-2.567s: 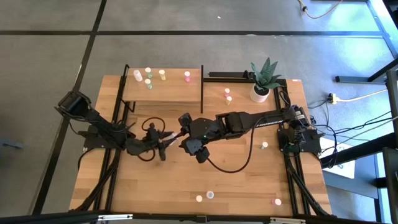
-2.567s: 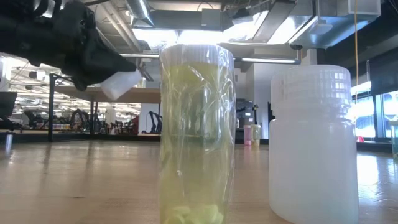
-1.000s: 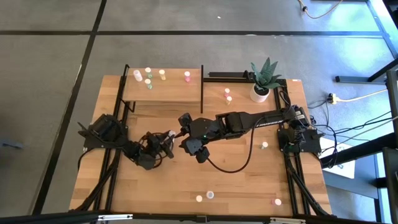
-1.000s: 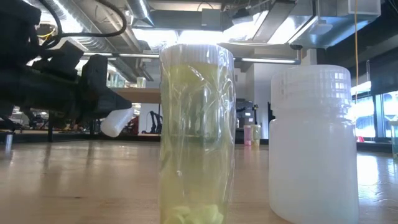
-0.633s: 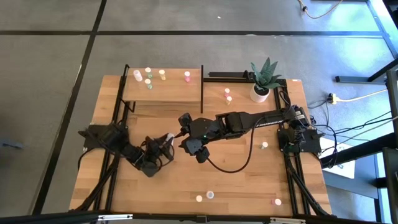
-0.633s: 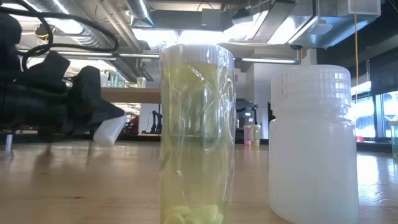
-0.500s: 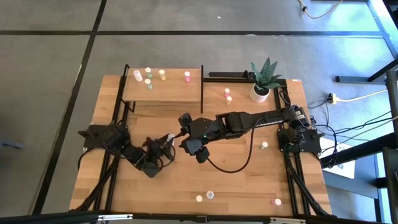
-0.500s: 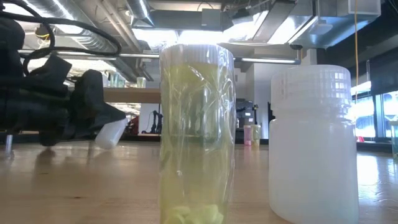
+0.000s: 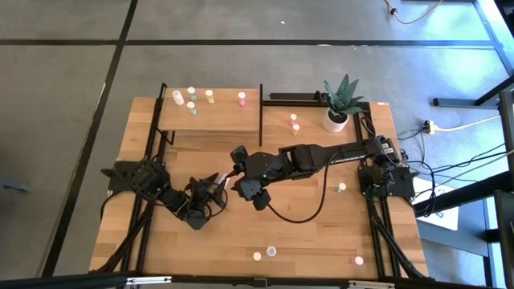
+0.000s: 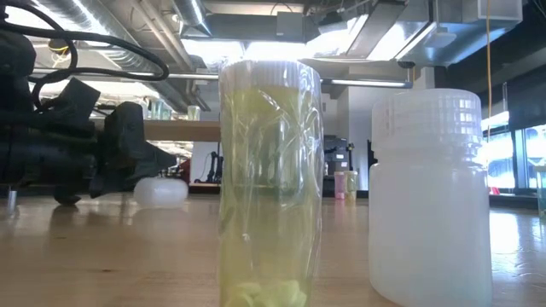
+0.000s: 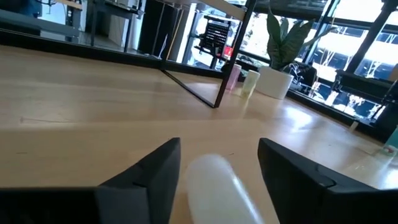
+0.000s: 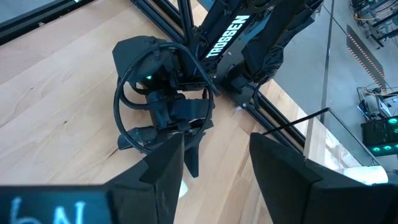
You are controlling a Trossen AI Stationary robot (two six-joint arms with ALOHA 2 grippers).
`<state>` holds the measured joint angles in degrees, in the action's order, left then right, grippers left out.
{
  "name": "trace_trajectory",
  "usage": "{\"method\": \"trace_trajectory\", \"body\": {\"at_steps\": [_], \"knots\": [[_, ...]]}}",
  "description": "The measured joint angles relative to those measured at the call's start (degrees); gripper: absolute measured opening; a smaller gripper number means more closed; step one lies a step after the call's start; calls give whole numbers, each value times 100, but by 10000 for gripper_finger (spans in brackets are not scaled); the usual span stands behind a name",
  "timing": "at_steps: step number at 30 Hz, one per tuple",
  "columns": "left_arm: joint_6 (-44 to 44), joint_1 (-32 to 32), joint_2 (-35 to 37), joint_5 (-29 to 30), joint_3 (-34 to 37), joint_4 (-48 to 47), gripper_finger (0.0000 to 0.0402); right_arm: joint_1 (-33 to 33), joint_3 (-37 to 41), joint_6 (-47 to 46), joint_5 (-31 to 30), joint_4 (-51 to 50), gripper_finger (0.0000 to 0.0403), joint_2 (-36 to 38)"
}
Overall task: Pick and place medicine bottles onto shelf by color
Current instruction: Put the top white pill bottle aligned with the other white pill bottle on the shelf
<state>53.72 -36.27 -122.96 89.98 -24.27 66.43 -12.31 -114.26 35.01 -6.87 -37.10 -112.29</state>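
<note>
Our left gripper (image 11: 217, 171) is low over the table, jaws spread, and a white bottle (image 11: 217, 190) lies on its side between them, ungripped, long axis along the fingers. Our right gripper (image 12: 208, 162) hangs open and empty just beyond it. The left is nearer; the shelf (image 9: 210, 120) lies well ahead of its jaws.

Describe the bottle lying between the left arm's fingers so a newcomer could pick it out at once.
Start at the large light-wood tabletop and find the left tool, low near its middle. Between its open dark fingers lies a small whitish round bottle on its side on the wood. The other bottles in view stand upright; this is the only one lying down.
</note>
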Motion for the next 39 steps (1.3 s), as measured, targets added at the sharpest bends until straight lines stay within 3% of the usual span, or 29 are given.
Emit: {"method": "trace_trajectory", "body": {"at_steps": [5, 13, 20, 27, 34, 39], "knots": [[-5, -55, 0, -3, 0, 1, 241, -1, 0, 1, 0, 0, 186, 0], [-153, -366, 415, -19, 163, 58, 245, 1, 0, 1, 0, 0, 186, 0], [-2094, -803, 1824, -170, 459, 59, 245, 1, 0, 1, 0, 0, 186, 0], [-4633, -1190, 3368, -1170, 461, 57, 245, 1, 0, 0, 0, 0, 186, 0], [-6334, -1378, 4429, -606, 461, 20, 245, 1, 0, 0, 0, 0, 186, 0], [-6945, -1390, 5018, -549, 461, 18, 245, 1, 0, 1, 0, 0, 186, 0]]}}
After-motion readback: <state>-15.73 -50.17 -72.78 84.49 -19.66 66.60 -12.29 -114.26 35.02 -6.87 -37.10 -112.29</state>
